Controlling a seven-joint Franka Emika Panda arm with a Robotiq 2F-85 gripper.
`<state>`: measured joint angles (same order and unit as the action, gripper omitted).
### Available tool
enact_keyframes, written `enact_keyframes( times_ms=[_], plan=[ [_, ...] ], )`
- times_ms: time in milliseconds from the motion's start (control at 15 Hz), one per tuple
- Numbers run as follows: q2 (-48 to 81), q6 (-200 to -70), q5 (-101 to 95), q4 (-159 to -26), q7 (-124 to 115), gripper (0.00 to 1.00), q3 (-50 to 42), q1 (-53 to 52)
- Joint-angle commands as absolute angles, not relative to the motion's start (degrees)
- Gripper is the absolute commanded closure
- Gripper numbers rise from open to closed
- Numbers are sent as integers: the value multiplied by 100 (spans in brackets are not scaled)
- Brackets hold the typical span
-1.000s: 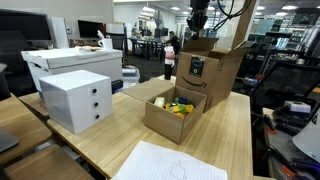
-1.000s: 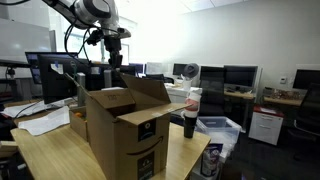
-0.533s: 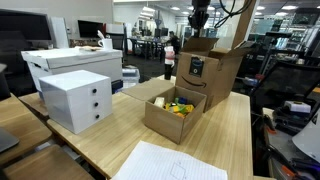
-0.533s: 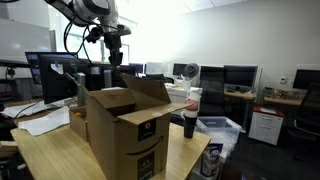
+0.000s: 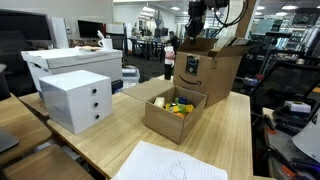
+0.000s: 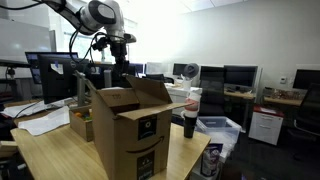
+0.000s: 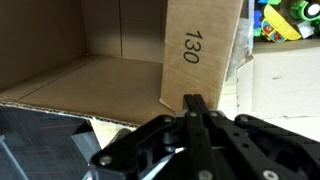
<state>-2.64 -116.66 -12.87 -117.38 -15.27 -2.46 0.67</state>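
Two brown cardboard boxes stand on the pale wooden table (image 5: 232, 128). The tall box (image 5: 205, 72) has corrugated walls, raised flaps and a dark printed logo on its front. The small box (image 5: 163, 119) sits just beside its foot, low and open-topped. The one gripper (image 5: 197, 31) hangs above the open mouth of the tall box, pushing against a flap, with its two dark fingers pressed together and nothing between them.

One white drawer unit (image 5: 78, 100), smooth and cube-shaped with three drawer fronts, stands well apart from the boxes. One long white lidded box (image 5: 70, 60) lies behind it. One flat white sheet of paper (image 5: 170, 163) lies at the near edge of the table.

The wrist view looks straight down past the closed gripper (image 7: 195, 103) into the tall box (image 7: 90, 80), showing a bare matte cardboard floor. It also shows a flap (image 7: 195, 50) printed with "130", which an exterior view also shows. In its top corner a cluster of glossy yellow and green toys (image 7: 285, 15) shows; in an exterior view these toys (image 5: 180, 106) lie inside the small box.

From the opposite side, an exterior view shows the tall box (image 6: 130, 135) and the gripper (image 6: 121, 68) over it. It also shows one dark cup (image 6: 190, 125) just beside the tall box.
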Motion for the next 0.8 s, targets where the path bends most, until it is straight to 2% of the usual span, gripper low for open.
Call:
enact_keyframes(
  times_ms=[0, 733],
  plan=[
    [49, -11935, -1208, -11541, -1153, 99, -263, 155],
    [333, -11984, -1369, -10954, -877, 98, -294, 123]
  ],
)
